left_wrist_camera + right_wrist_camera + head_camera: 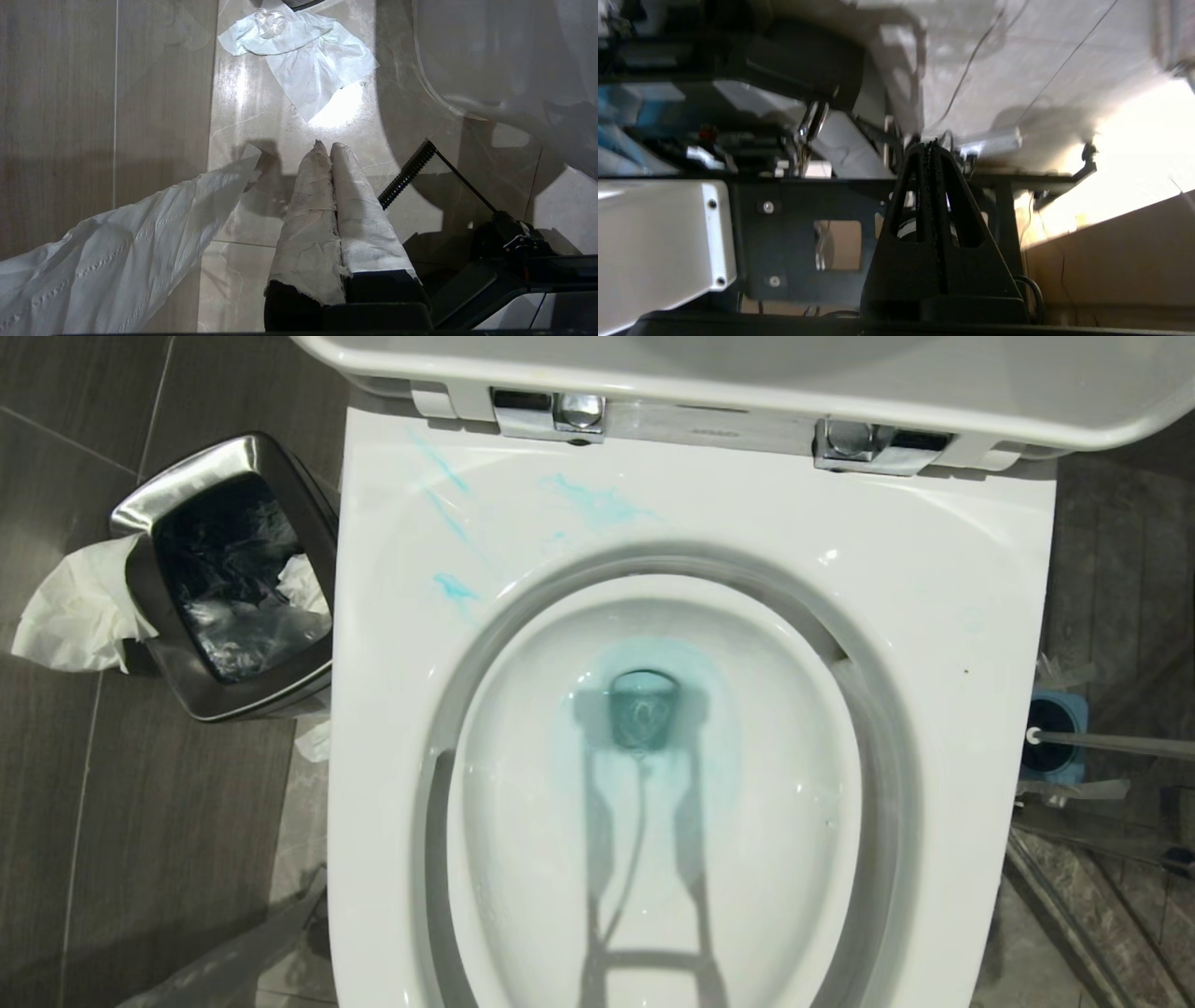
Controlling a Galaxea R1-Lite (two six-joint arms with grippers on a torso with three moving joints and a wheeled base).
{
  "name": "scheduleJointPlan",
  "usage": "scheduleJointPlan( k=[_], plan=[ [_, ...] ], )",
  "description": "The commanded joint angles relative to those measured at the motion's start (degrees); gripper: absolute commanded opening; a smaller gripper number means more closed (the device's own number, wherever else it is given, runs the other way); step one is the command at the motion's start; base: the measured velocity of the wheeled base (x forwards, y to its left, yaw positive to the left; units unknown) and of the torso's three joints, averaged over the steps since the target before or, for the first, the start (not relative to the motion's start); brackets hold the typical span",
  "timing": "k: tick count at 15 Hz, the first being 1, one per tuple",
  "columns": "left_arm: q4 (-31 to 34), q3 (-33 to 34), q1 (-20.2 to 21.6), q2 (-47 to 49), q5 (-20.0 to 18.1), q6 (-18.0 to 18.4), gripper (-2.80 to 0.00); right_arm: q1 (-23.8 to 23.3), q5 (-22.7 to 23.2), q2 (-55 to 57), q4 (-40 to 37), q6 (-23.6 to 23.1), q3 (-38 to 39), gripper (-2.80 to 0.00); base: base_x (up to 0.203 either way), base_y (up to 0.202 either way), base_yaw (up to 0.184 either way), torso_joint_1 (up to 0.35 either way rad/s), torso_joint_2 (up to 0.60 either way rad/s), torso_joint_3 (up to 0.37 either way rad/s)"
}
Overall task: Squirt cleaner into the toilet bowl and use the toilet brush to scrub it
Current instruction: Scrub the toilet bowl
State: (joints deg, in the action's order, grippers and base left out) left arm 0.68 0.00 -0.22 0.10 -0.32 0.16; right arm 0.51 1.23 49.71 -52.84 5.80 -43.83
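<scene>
The toilet bowl (392, 728) fills the head view from above, lid and seat raised at the far end. Teal cleaner (597, 502) streaks the far left of the rim, and a paler tint rings the drain hole (642, 709). On the floor to the right, the toilet brush (1116, 745) has its slim handle in the blue holder (1053, 739). Neither gripper shows in the head view. My left gripper (327, 145), its fingers wrapped in white tape, hangs shut and empty over the floor tiles. My right gripper (930, 143) is shut and empty, pointing at my own dark frame.
A steel waste bin (187, 476) with a black liner stands left of the toilet, white tissue (79, 611) hanging over its edge. In the left wrist view a crumpled tissue (303, 56) lies on the tiles and a white sheet (117, 256) stretches beside the gripper.
</scene>
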Motion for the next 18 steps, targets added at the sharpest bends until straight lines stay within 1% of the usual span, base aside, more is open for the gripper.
scheduleJointPlan(
  k=[1, 2, 3, 4, 6, 7, 8, 10, 12, 14, 15, 17, 18],
  plan=[
    [0.02, 0.09, -0.04, -0.01, -0.03, 0.02, -2.8, 0.02, 0.34, 4.99, 3.25, -0.7, 1.46, -2.8, 0.0, 0.0, 0.0, 0.0, 0.0, 0.0],
    [0.02, 0.09, -0.04, -0.01, 0.03, 0.02, -2.8, -0.23, 0.39, 5.59, 9.04, -0.9, 2.74, -2.8, 0.0, 0.0, 0.0, 0.0, 0.0, 0.0],
    [0.02, 0.09, -0.01, -0.01, -0.03, 0.02, -2.8, -0.55, 0.42, 6.04, 18.37, -1.36, 5.55, -2.8, 0.0, 0.0, 0.0, 0.0, 0.0, 0.0],
    [0.02, 0.09, -0.04, -0.01, 0.06, 0.02, -2.8, -0.79, 0.65, 6.42, 30.5, -2.75, 9.41, -2.8, 0.0, 0.0, 0.0, 0.0, 0.0, 0.0],
    [0.02, 0.09, -0.04, -0.01, -0.02, 0.02, -2.8, -1.39, 2.22, 7.63, 56.62, -7.2, 19.45, -2.8, 0.0, 0.0, 0.0, 0.0, 0.0, 0.0],
    [0.02, 0.09, -0.04, -0.01, 0.03, 0.02, -2.8, -1.67, 3.85, 8.29, 67.04, -9.29, 24.96, -2.8, 0.0, 0.0, 0.0, 0.0, 0.0, 0.0],
    [0.02, 0.09, -0.04, -0.01, -0.03, 0.02, -2.8, -2.02, 5.54, 8.75, 74.05, -11.11, 28.84, -2.8, 0.0, 0.0, 0.0, 0.0, 0.0, 0.0],
    [0.02, 0.09, -0.04, -0.01, -0.03, 0.02, -2.8, -3.25, 7.18, 9.17, 83.32, -13.29, 34.24, -2.8, 0.0, 0.0, 0.0, 0.0, 0.0, 0.0],
    [0.02, 0.09, -0.04, -0.01, -0.03, 0.02, -2.8, -3.66, 7.68, 9.2, 92.96, -14.06, 38.5, -2.8, 0.0, 0.0, 0.0, 0.0, 0.0, 0.0],
    [0.02, 0.09, -0.04, -0.01, 0.03, 0.02, -2.8, -4.18, 9.15, 9.06, 102.14, -15.25, 43.16, -2.8, 0.0, 0.0, 0.0, 0.0, 0.0, 0.0],
    [0.02, 0.09, -0.04, -0.01, -0.03, 0.02, -2.8, -4.83, 10.24, 8.77, 103.68, -16.72, 43.82, -2.8, 0.0, 0.0, 0.0, 0.0, 0.0, 0.0],
    [0.02, 0.09, -0.04, -0.01, -0.03, 0.02, -2.8, -6.26, 10.47, 8.73, 103.53, -17.07, 43.83, -2.8, 0.0, 0.0, 0.0, 0.0, 0.0, 0.0],
    [0.02, 0.09, -0.04, -0.01, 0.06, 0.02, -2.8, -6.82, 10.76, 8.74, 103.3, -16.88, 43.83, 0.0, 0.0, 0.0, 0.0, 0.0, 0.0, 0.0]
  ],
)
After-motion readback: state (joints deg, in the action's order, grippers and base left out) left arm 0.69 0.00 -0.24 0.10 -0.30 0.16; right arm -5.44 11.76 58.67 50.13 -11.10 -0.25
